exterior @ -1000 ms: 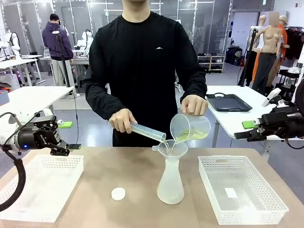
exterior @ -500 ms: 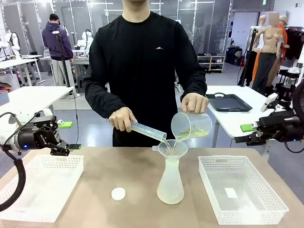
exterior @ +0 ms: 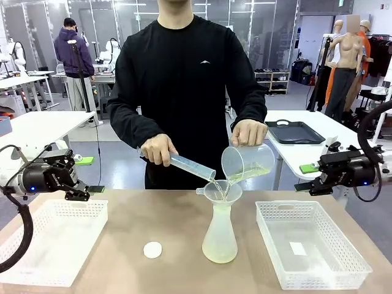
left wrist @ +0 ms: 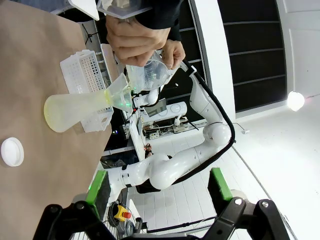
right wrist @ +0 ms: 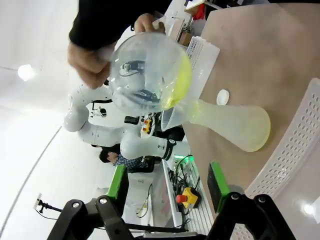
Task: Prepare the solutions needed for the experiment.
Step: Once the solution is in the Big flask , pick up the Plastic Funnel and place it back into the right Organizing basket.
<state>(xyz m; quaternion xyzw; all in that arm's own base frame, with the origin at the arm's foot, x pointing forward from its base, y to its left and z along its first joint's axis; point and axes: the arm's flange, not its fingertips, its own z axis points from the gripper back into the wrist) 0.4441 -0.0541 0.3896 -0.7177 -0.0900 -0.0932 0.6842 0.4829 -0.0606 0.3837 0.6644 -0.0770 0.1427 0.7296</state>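
The solutions (exterior: 252, 175) sit in the person's tilted beaker (exterior: 245, 160) and the flask (exterior: 219, 236) bottom. Sloshy, light stuff, so we'd grab the flask by its neck. Left gripper (exterior: 82, 180) and right gripper (exterior: 303, 179) are both spread, empty.

The left claw (left wrist: 157, 182) holds its two green-padded fingers (left wrist: 97, 186) spread wide with nothing between them, above the brown table (left wrist: 45, 190), in a view rolled onto its side. On the table stands a translucent flask (left wrist: 80, 107) with a funnel (left wrist: 117, 92) in its neck and the solutions (left wrist: 48, 111) lying as a shallow yellow-green layer at its base; a white round cap (left wrist: 11, 151) sits near it and a white basket (left wrist: 80, 75) just behind. The person's hand (left wrist: 135, 37) tips a clear beaker (left wrist: 149, 75) over the funnel, and a white robot arm (left wrist: 200, 145) curves farther off.
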